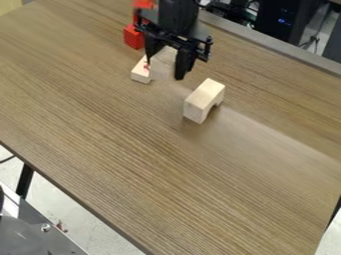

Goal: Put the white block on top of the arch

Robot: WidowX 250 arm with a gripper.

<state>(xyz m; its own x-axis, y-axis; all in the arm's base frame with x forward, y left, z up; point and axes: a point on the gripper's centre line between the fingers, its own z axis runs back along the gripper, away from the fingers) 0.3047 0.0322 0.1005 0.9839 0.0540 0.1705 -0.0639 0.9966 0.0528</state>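
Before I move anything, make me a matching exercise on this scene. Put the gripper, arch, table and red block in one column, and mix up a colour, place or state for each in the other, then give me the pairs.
Column one
1. Gripper
2. Arch
3. Table
4. Red block

Column two
A. Brown, with a streaky grain
B. On the work surface, left of the black tool in the picture
C. Black, hanging over the work surface
D. Pale, nothing on top of it

Right pairs: 1-C, 2-D, 3-A, 4-B
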